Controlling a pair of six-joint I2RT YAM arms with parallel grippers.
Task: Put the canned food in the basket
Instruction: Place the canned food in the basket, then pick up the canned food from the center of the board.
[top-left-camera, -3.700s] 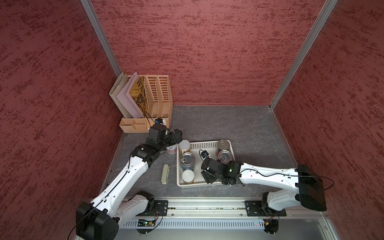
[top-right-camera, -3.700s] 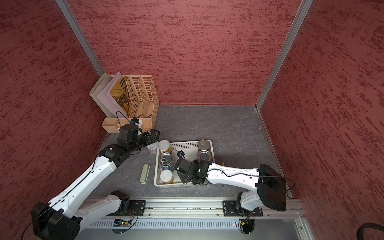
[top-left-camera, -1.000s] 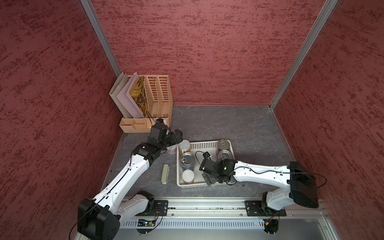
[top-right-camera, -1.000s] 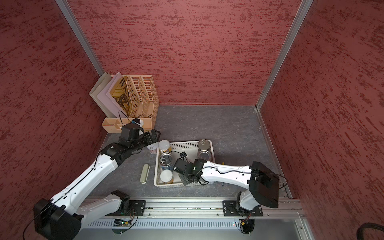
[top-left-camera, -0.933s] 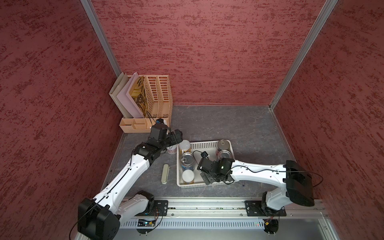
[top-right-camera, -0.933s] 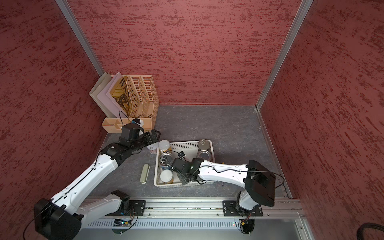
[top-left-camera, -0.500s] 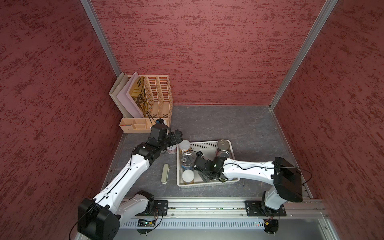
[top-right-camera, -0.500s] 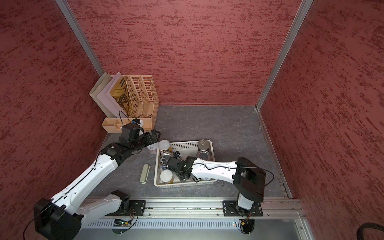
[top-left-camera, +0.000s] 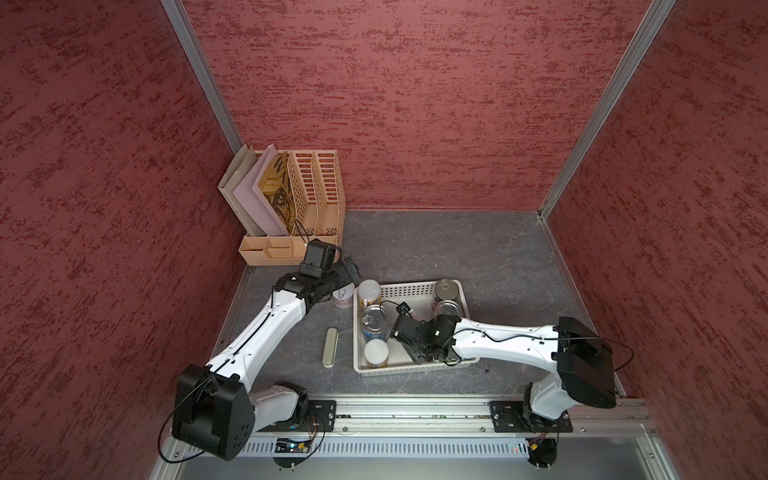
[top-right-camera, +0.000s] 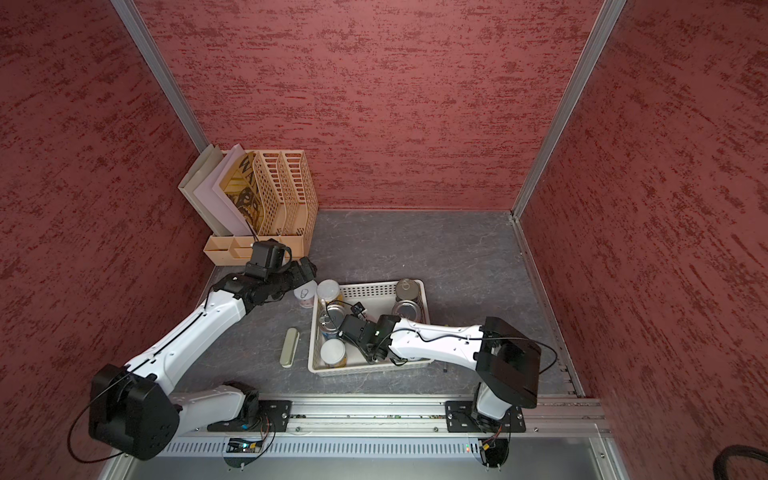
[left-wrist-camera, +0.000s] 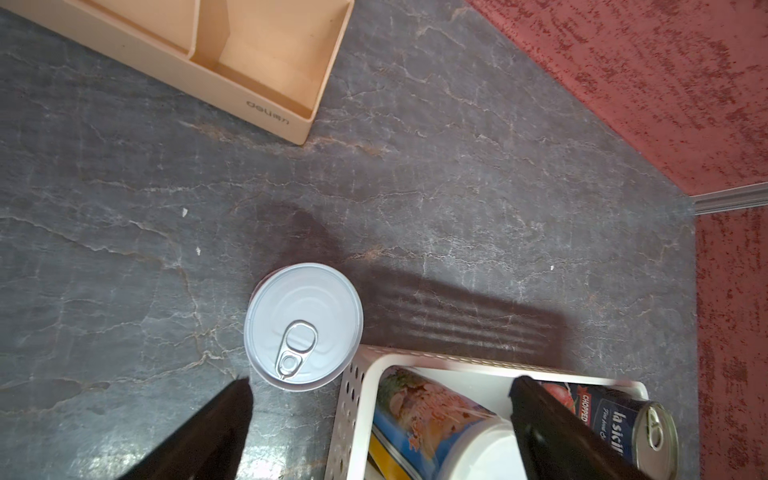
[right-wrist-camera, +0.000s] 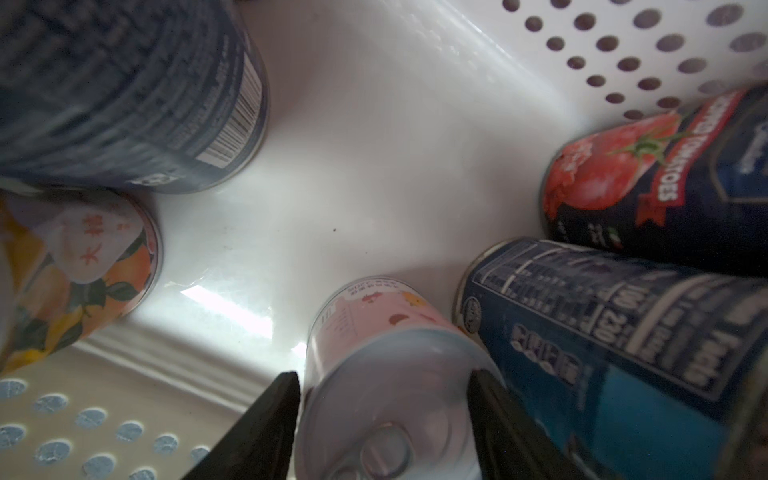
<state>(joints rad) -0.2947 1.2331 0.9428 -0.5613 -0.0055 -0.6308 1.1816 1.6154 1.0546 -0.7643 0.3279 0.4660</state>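
Both top views, lower middle of the frame: white basket (top-left-camera: 409, 287) on the grey counter (top-left-camera: 478, 249), already carrying a bunch of cans; slim yellow-labelled can (top-left-camera: 369, 291) in its upper-left corner, blue pull-tab can (top-left-camera: 374, 321) and white-topped can (top-left-camera: 376, 354) lined up below that; dark can (top-left-camera: 445, 286) and another metal-topped can (top-left-camera: 448, 309) against the right-hand wall. Right end effector (right-wrist-camera: 382, 374) down inside the basket; black fingers (right-wrist-camera: 266, 428) snug on both sides of a small pink can (right-wrist-camera: 374, 324) on the basket floor; properly clamped or just touching, can't tell from the wrist view. Left end effector (left-wrist-camera: 382, 380) spread wide, holding nothing, hanging by a small pull-tab can (left-wrist-camera: 303, 326); one finger over the counter, the other over the basket rim. Small pull-tab can upright on the counter, outside the basket, right up against its upper-left corner in a top view; touching the wall or not, hard to say. Olive case (top-left-camera: 331, 347) lying flat on the counter just left of the basket; beige file holder (top-left-camera: 318, 191) off in the upper left of the frame, tucked by the back wall.
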